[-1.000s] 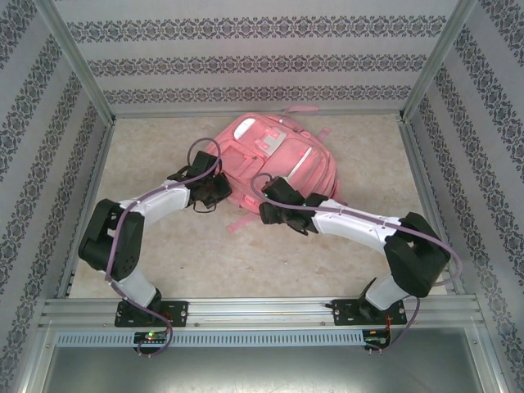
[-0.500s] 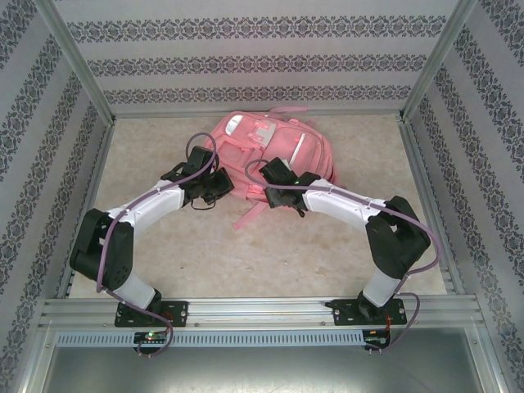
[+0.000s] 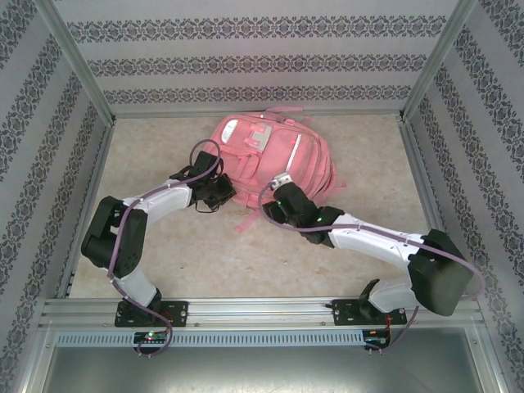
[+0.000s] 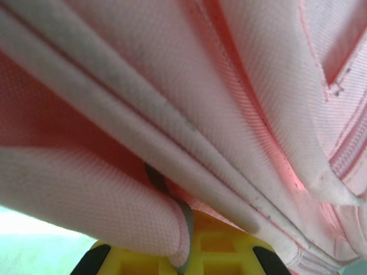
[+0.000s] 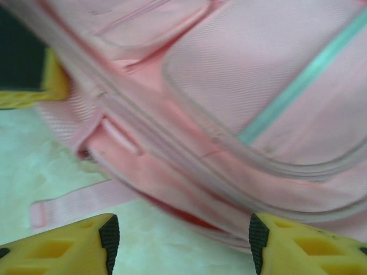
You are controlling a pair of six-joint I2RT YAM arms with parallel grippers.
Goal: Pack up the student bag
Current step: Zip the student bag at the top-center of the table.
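Overhead: student bag [image 3: 274, 155] lies flat at far middle of table [image 3: 188, 254], both arms at its near edge.
Left wrist: your left jaws clamped on fold of student bag [image 4: 229, 114] fabric.
Right wrist: right jaws apart, empty, facing seam [image 5: 172, 149] and loose strap [image 5: 74, 203].
Likely step: opening bag; next, you steer right jaws onto zip.

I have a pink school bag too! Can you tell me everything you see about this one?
The student bag is a big pink backpack of woven-looking fabric, with lighter patches, zipped front pockets and a pale green stripe. It lies flat on the beige table, front side up. A thin pink strap trails toward the arms. The left tool is shut, pinching a fold at its left edge. The right tool is open at its near edge, gripping nothing.
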